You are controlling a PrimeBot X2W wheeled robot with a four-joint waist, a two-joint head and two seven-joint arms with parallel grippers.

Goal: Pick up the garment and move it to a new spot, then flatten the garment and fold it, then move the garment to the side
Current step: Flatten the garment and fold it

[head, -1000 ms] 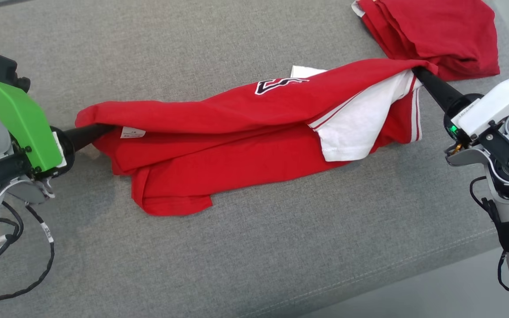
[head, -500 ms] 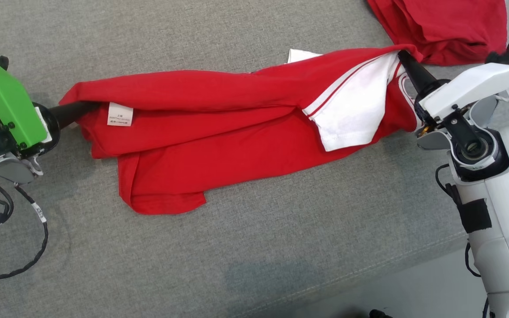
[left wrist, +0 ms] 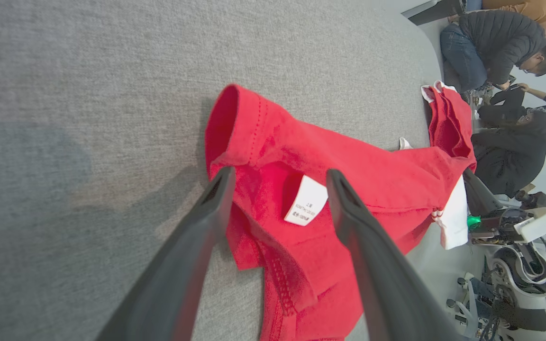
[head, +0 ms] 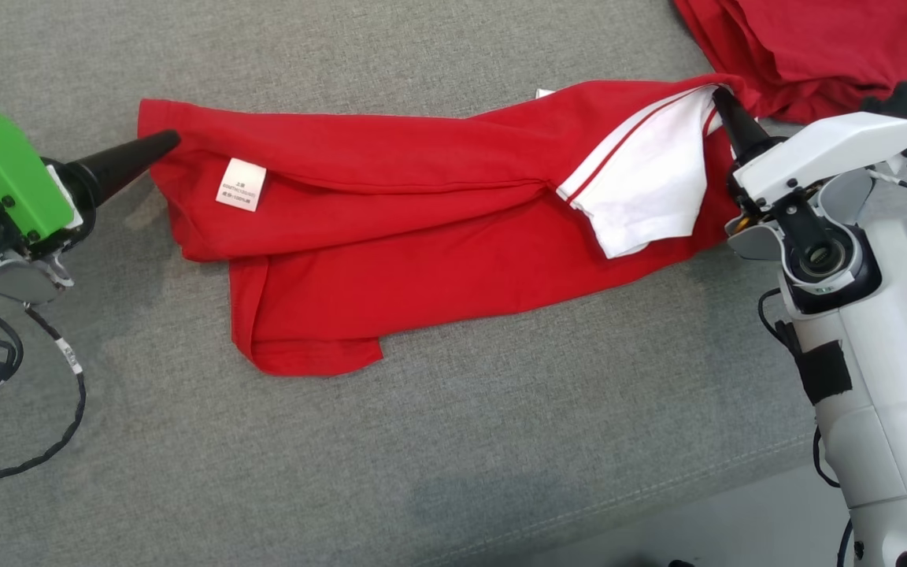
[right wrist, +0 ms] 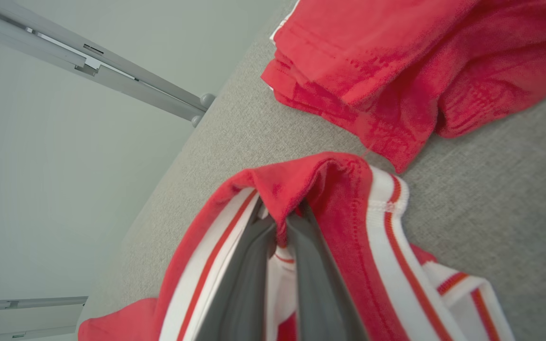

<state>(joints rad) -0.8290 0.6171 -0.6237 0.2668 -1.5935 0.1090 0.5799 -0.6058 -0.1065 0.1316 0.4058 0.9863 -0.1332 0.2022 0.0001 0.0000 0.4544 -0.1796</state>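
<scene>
Presently left gripper (left wrist: 280, 174) gapes wide, fingers empty; right gripper (right wrist: 282, 215) fingers pinch garment (head: 422, 197) edge. One-sided pull could bunch it.

We look down on a grey woven fabric surface (head: 453, 457) under soft, even light, with a stitched seam (head: 658, 488) near its front edge and pale floor (head: 737, 535) below. Beyond one edge rises a plain pale wall (right wrist: 40, 166) crossed by a grey metal rail (right wrist: 88, 61) (people in dark jackets (left wrist: 495, 42) sit past another edge)
</scene>
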